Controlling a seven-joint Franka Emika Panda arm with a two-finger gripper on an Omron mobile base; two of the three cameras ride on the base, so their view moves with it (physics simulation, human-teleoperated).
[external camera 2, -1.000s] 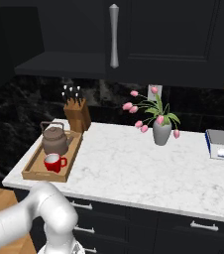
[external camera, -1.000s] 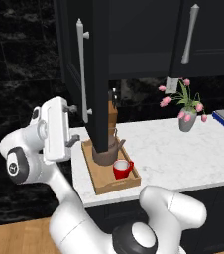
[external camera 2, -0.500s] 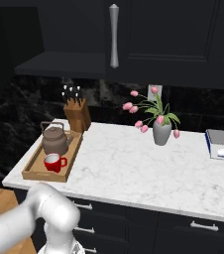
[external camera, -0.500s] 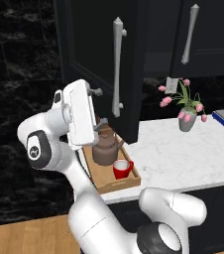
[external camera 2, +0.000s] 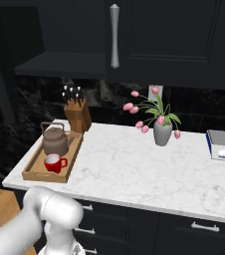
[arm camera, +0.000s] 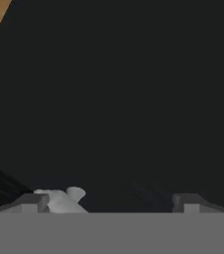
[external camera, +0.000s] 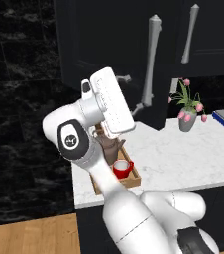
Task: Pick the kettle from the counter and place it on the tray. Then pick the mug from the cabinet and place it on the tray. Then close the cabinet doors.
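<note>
Already the kettle (external camera 2: pixel 55 141) and mug (external camera 2: pixel 55 163) sit together in the tray (external camera 2: pixel 33 166) at the counter's (external camera 2: pixel 134 164) left end; the gripper (arm camera: pixel 111 201) faces the cabinet door (external camera: pixel 109 59), fingers spread, holding nothing.

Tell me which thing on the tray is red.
The mug, small and bright red, at the tray's near end; the kettle behind it is brown-bronze.

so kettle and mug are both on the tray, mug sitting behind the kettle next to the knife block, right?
Not quite. Kettle and mug are both on the tray, but the right base view shows the mug in front of the kettle, at the counter-edge end; the kettle is nearer the knife block.
</note>
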